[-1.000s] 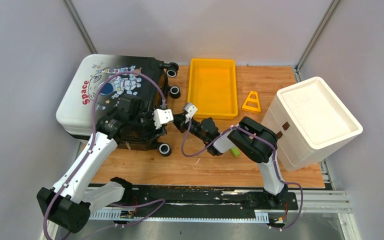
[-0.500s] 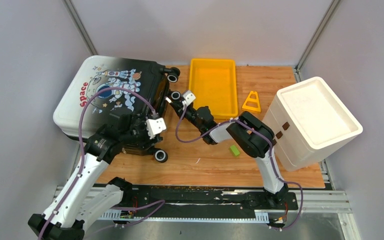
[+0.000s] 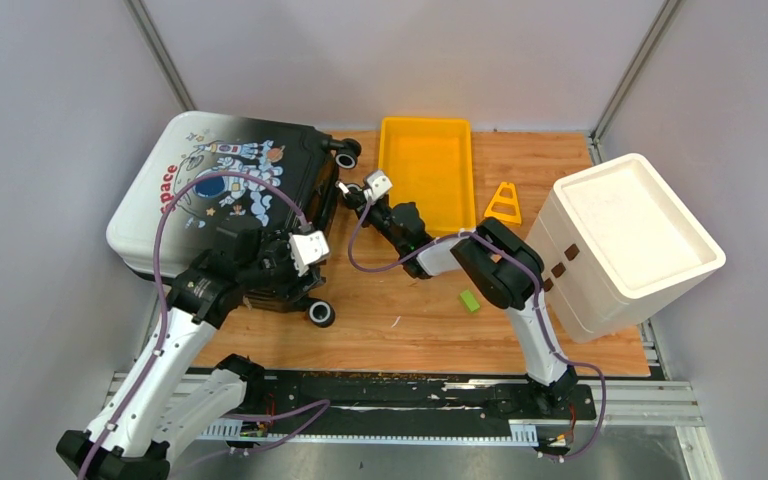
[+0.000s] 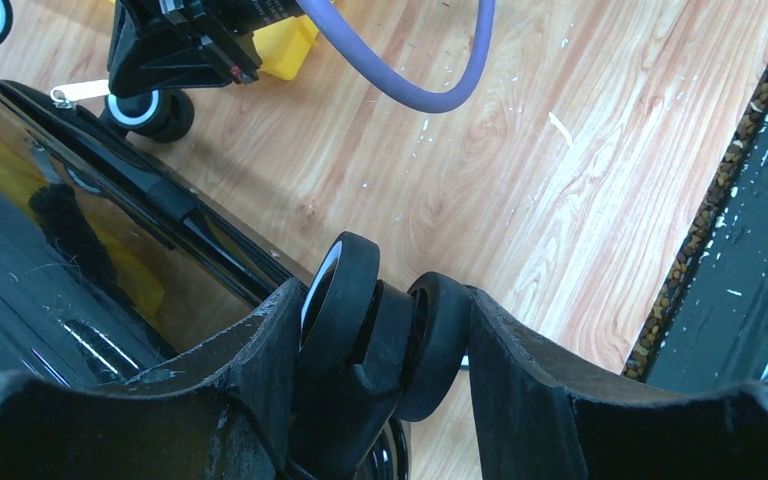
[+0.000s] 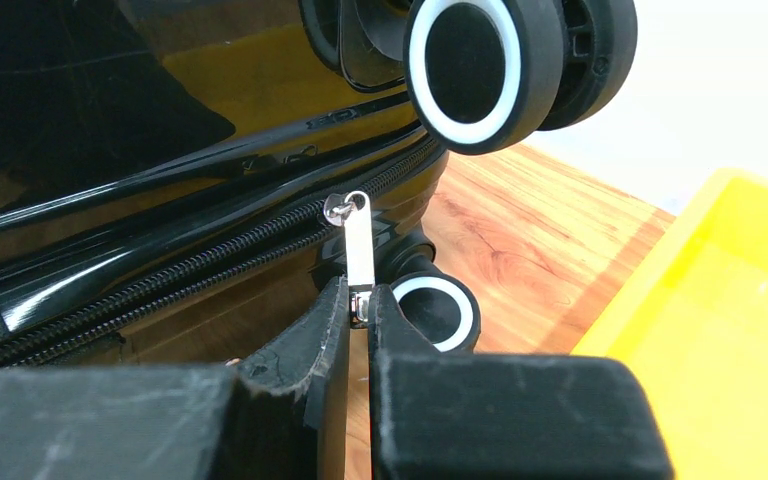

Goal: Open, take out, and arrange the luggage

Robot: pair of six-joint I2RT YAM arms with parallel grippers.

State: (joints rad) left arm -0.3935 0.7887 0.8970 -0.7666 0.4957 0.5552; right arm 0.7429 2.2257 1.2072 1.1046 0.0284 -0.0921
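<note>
Luggage (image 3: 210, 190), flat on worktop (image 3: 410, 330). Left end effector (image 4: 385, 330): clamped across caster wheel (image 4: 345, 300). Right end effector (image 5: 359, 300): pinching zipper pull (image 5: 358, 245) at wheeled end.

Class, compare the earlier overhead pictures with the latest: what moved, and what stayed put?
The right pincer, shut on the zipper pull, travelled along the luggage edge toward the far wheels. The left pincer, clamping a wheel, drew back slightly, tugging the luggage nearer. Tray, box and green block stayed.

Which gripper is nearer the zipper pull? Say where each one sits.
Right. The right gripper pinches the zipper pull itself; the left gripper clamps a near-corner wheel of the luggage, away from it.
</note>
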